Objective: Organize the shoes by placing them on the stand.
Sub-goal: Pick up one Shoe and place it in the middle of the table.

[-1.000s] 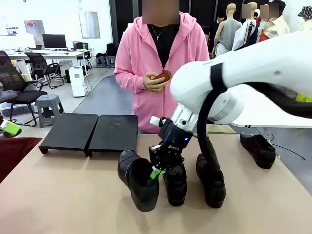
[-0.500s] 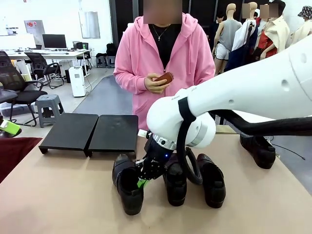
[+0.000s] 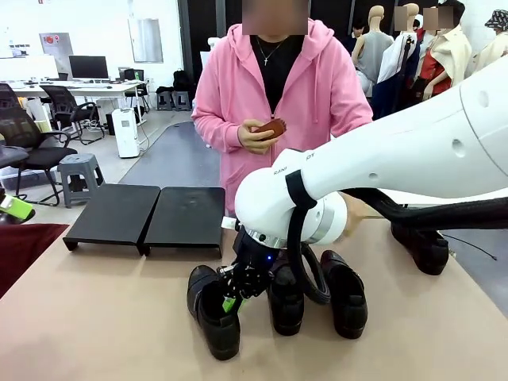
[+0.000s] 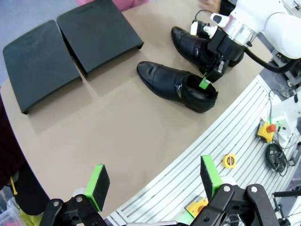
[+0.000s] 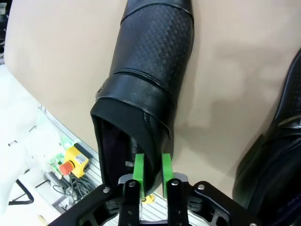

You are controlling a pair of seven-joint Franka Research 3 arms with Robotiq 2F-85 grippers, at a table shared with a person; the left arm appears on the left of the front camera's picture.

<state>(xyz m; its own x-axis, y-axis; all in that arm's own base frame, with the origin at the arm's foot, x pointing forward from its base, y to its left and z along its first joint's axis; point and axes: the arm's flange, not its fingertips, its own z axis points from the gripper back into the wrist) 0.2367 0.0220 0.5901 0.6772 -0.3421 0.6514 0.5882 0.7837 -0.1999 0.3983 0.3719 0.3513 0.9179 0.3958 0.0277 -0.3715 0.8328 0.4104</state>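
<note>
A glossy black shoe (image 3: 213,313) lies flat on the tan table, toe toward the stand; it also shows in the left wrist view (image 4: 176,84). My right gripper (image 3: 232,302) reaches down onto its heel end. In the right wrist view the green pads (image 5: 138,167) pinch the shoe's (image 5: 155,61) collar wall, one inside and one outside. Two more shoes (image 3: 286,298) (image 3: 345,294) stand just right of it, and another (image 3: 421,242) lies at the far right. The black stand (image 3: 186,214) sits bare at the table's far left. My left gripper (image 4: 154,178) hovers high, open, holding nothing.
A person in a pink hoodie stands at the far side holding a small brown object (image 3: 270,127) in one hand. A dark red cloth (image 3: 20,246) lies at the table's left edge. The right arm's big white elbow (image 3: 294,194) hangs over the shoes.
The right gripper carried the gripped shoe left and set it down from a tilt to flat on the table. The arm dropped lower. The left gripper stayed put.
</note>
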